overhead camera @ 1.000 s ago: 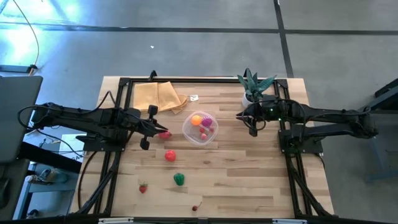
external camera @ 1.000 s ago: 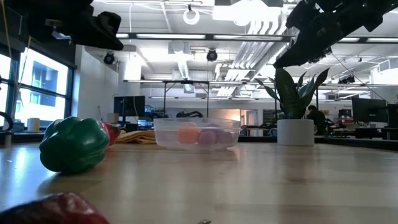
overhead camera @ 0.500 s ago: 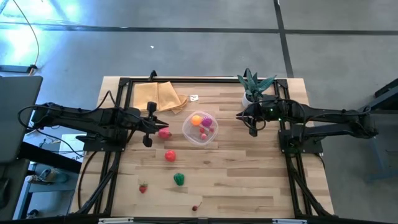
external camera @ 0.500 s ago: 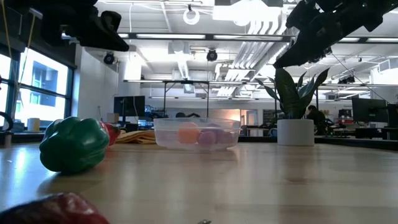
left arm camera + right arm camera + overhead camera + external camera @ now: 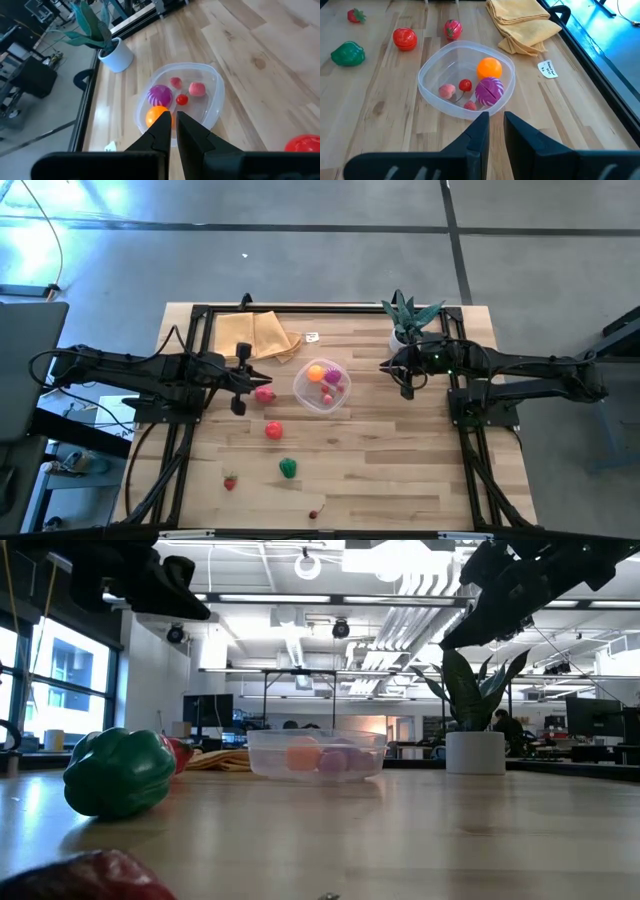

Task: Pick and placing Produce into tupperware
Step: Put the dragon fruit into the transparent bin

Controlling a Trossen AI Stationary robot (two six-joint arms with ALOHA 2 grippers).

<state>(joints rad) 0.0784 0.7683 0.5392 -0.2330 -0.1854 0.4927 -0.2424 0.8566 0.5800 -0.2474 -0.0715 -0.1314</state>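
Tupperware sits mid-table, already holding orange, purple and small red pieces. Just to its left a red fruit lies under my left gripper, fingers pressed together, holding nothing. I'd spread them, straddle it squarely, then descend. Right gripper waits right of the tub, nearly closed.

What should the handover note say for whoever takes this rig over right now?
Left gripper: shut, empty, raised beside a red piece. Right gripper: slightly open, empty, waiting near the potted plant.
Done: tupperware holds the orange piece, purple piece and three small red or pink ones.
Left on the table: that red piece, red tomato, green pepper, strawberry, cherries.
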